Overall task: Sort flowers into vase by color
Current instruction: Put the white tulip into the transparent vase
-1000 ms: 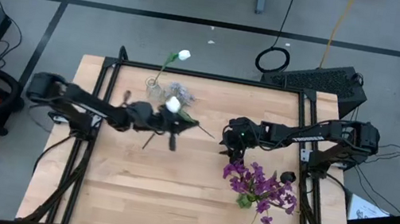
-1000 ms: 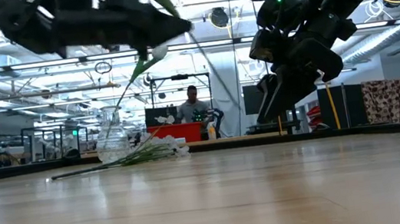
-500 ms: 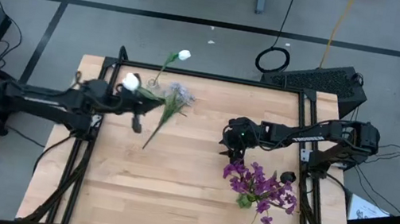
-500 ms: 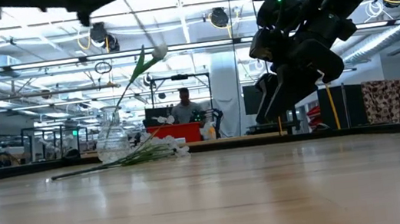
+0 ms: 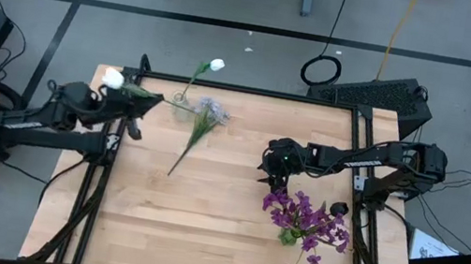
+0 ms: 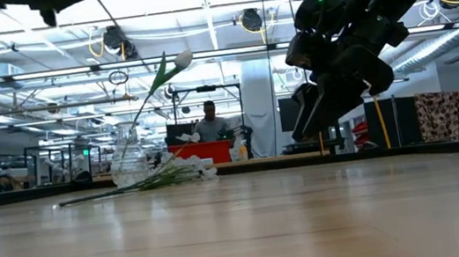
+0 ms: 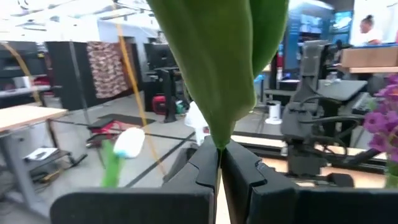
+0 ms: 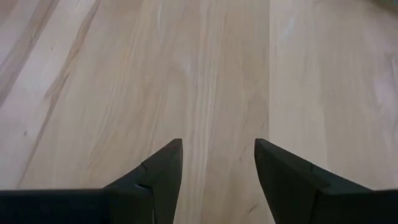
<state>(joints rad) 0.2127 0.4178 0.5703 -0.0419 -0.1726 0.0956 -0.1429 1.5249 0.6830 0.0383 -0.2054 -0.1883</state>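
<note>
Since the earlier frames we record the white tulip stem (image 5: 125, 87) carried by the left gripper (image 5: 139, 102) from mid-table out to ten o'clock, its bud now past the table's left rim.

Item: that stem, pale bud, broad green leaf (image 7: 214, 68), clamped between the left gripper's closed fingers (image 7: 205, 168).

Item: a second white tulip (image 5: 204, 75) leaning from a small glass vase (image 5: 181, 102) at the far edge, near eleven o'clock.

Item: grey-blue fluffy stems (image 5: 204, 118) lying flat just beside that vase, stalks running toward the table's centre.

Item: purple cluster (image 5: 305, 221) standing in its vase at four o'clock.

Item: right gripper (image 5: 269, 163), jaws parted to a middling gap and holding nothing, hovering over bare wood (image 8: 205, 74) right of centre, just above the purple blooms.

Open room: we note the wooden table (image 5: 201, 231) bare across its middle and whole near half, from five to eight o'clock.
</note>
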